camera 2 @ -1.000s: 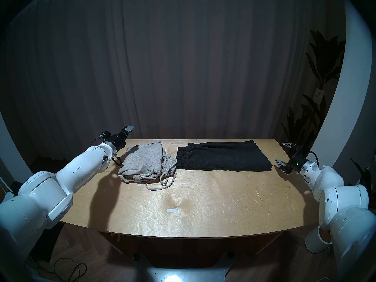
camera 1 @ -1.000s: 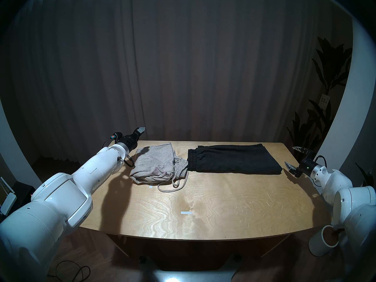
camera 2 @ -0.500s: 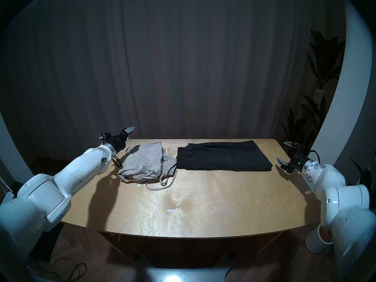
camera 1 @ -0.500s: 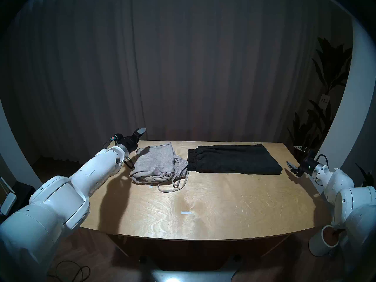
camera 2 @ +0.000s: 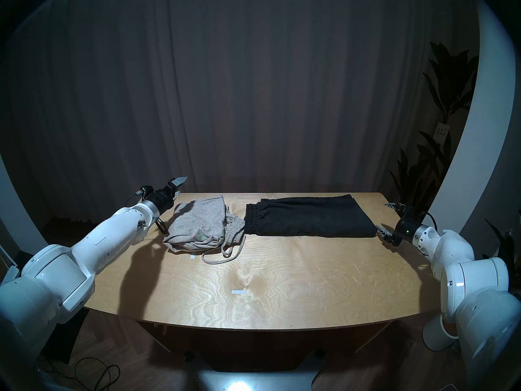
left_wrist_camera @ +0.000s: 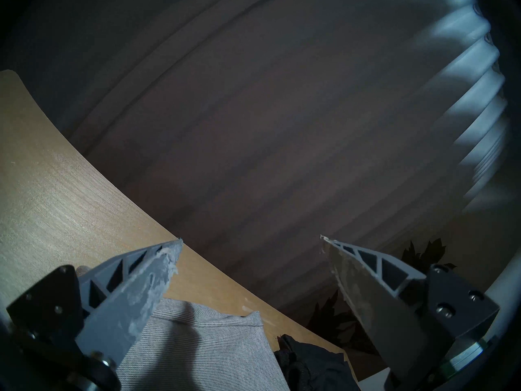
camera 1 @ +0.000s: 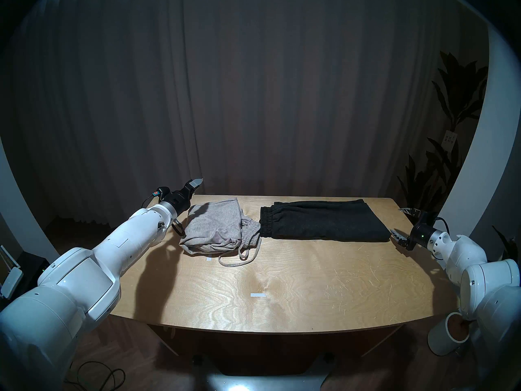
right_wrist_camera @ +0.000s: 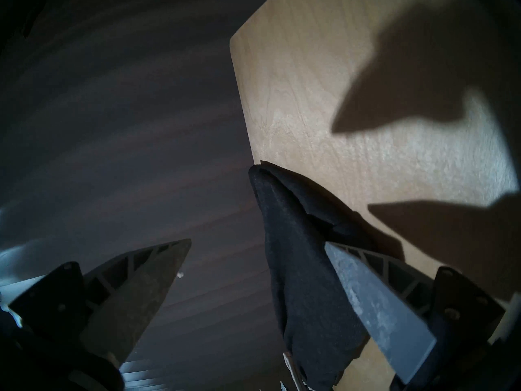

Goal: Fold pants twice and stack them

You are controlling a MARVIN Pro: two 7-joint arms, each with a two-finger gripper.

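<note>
The light grey pants [camera 1: 214, 226] lie in a folded bundle at the table's back left, pale cord trailing toward the front. The black pants [camera 1: 321, 221] lie folded lengthwise to their right, waistband toward the grey pair. My left gripper [camera 1: 194, 188] hovers open and empty above the back left corner, just past the grey pants [left_wrist_camera: 203, 348]. My right gripper [camera 1: 400, 221] stands open and empty at the black pants' right end. In the right wrist view the black pants [right_wrist_camera: 296, 255] lie between the fingers of the right gripper [right_wrist_camera: 258, 242], which does not grip them.
The wooden table [camera 1: 282, 283] carries two small white tape marks [camera 1: 258, 295] in front. A dark curtain hangs close behind the back edge. A potted plant [camera 1: 451, 128] and a white pot [camera 1: 448, 336] stand off the right side.
My right gripper has moved left and slightly down, closer to the black pants' right end. The left arm has shifted only slightly. Both pants lie as before.
</note>
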